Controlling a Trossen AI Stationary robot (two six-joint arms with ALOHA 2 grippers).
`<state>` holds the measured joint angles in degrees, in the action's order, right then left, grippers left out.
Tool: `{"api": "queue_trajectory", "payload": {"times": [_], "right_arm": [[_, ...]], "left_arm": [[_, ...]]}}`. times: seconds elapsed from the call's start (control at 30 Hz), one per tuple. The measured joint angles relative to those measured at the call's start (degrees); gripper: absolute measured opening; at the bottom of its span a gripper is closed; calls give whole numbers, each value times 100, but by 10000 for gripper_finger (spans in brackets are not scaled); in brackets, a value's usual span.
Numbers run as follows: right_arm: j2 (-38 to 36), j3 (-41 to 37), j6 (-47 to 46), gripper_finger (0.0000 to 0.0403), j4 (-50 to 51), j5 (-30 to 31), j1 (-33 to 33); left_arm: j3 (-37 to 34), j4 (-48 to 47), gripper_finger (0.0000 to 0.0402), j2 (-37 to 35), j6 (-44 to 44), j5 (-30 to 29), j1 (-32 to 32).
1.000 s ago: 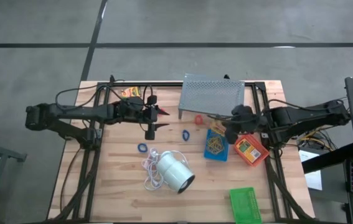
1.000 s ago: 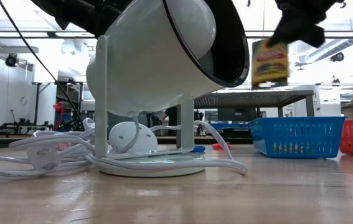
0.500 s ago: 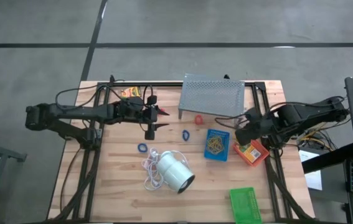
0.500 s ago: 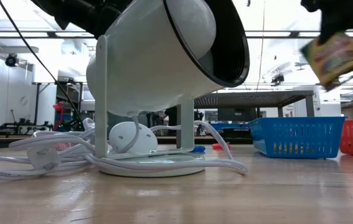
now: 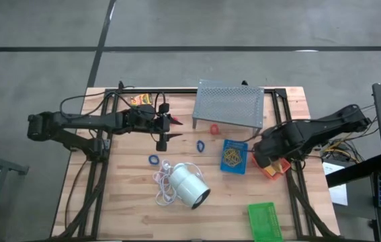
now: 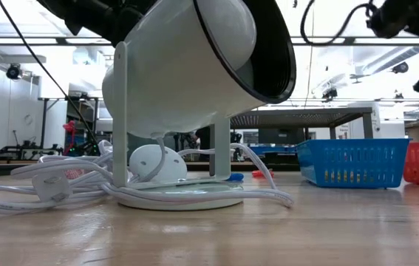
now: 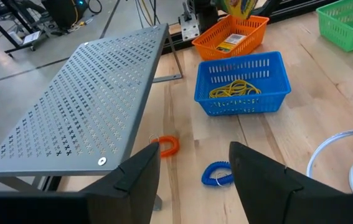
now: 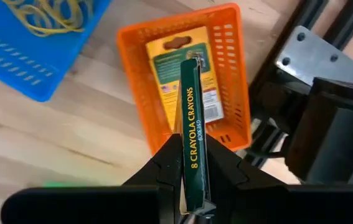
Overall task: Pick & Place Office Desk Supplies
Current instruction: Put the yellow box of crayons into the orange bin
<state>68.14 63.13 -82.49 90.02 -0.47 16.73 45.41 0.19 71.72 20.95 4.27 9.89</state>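
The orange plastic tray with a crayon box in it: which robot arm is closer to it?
The right. Its gripper hangs just above the orange plastic tray, holding a crayon box. The left gripper waits across the table, beyond the grey perforated stand.

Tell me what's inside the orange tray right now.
One crayon box lies flat in the orange tray. The right hand holds a second crayon box edge-on above it, covering part of the tray floor.
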Motion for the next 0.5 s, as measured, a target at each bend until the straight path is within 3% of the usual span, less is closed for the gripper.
{"api": "queue_trajectory", "payload": {"times": [0.5], "right_arm": [[-48, -1112, 15, 38, -318, 62, 2]], "left_arm": [[0, 2, 189, 0, 0, 0, 0]]}}
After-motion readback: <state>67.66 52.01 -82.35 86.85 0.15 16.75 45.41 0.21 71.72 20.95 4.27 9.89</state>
